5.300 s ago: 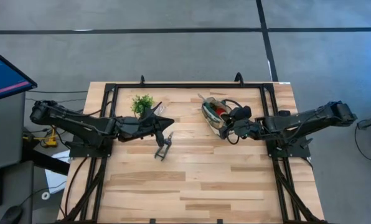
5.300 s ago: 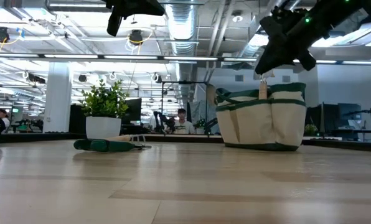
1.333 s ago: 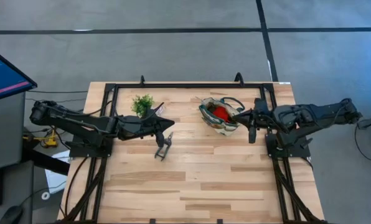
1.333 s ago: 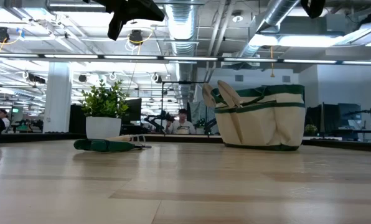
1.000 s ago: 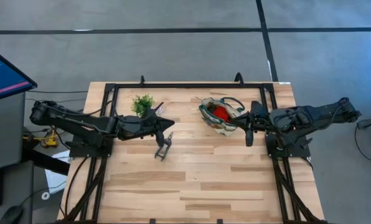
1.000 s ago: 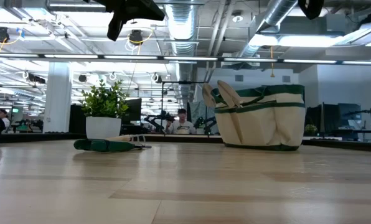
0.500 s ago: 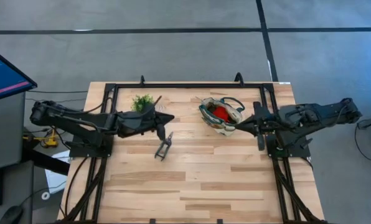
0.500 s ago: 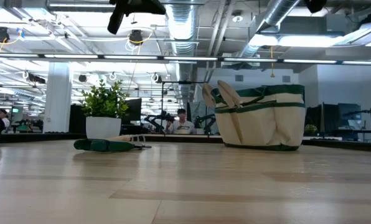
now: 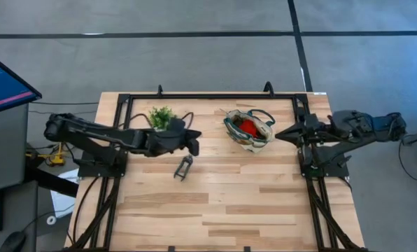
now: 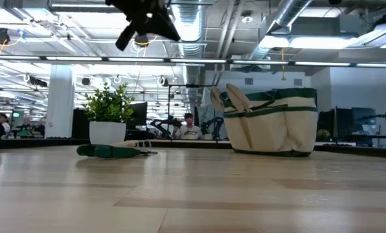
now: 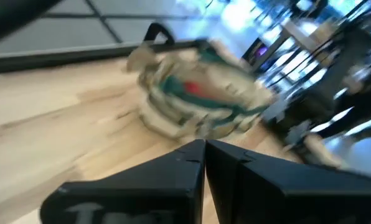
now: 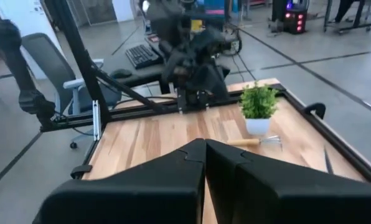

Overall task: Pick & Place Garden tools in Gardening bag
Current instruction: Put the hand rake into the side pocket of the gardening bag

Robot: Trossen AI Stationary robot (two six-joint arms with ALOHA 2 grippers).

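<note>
The cream gardening bag (image 9: 249, 130) with green trim stands upright just right of the table's centre, a red piece (image 9: 248, 126) showing inside it. A pale tool end (image 10: 234, 97) sticks out of its top. Dark pruning shears (image 9: 183, 166) lie flat on the table near the middle. A wooden-handled rake (image 12: 255, 142) lies beside the plant's pot. My left gripper (image 9: 196, 143) hangs shut above the table, between the shears and the bag, pointing at the bag (image 11: 198, 99). My right gripper (image 9: 277, 134) is shut in the air just right of the bag. Neither holds anything.
A small green potted plant (image 9: 161, 115) stands at the far left, just behind my left arm. A black frame (image 9: 212, 96) runs along the table's far edge and sides. Bare wood (image 9: 222, 203) fills the near half of the table.
My left gripper has gone toward the table's right edge, nearer the bag, and has rolled about its own line. My right gripper has drawn back from the bag toward the right edge and swung round, so it now points at the bag. Shears and bag have stayed put.
</note>
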